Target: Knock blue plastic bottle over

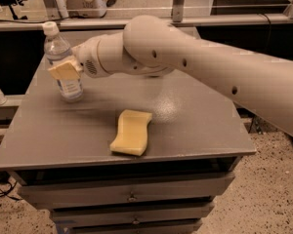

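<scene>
At the table's (200, 126) far left, my gripper (64, 69) is pressing across the middle of the bottle (56, 47), which is standing upright there. The gripper is nearly closed. A yellow sponge (132, 132) is lying nearer the front edge, well apart. Drawers (132, 197) are showing under the grey top, and speckled floor (268, 199) is spreading out to the right.
</scene>
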